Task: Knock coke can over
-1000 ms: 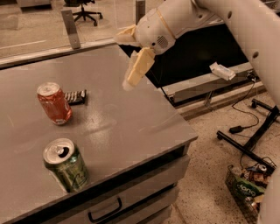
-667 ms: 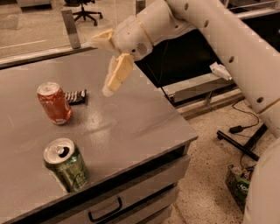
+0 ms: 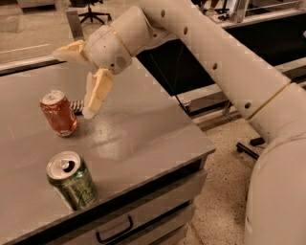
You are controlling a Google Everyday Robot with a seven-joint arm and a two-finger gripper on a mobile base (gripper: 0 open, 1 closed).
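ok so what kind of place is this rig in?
Likely an office or lab workspace: swivel office chair in back, grey table with a handled drawer, speckled hard floor. The pincer hangs over the table, close beside the coke can.

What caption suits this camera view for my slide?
Gripper hangs close beside the upright red-orange aluminium coke can; green aluminium can stands nearer the grey table's front edge.
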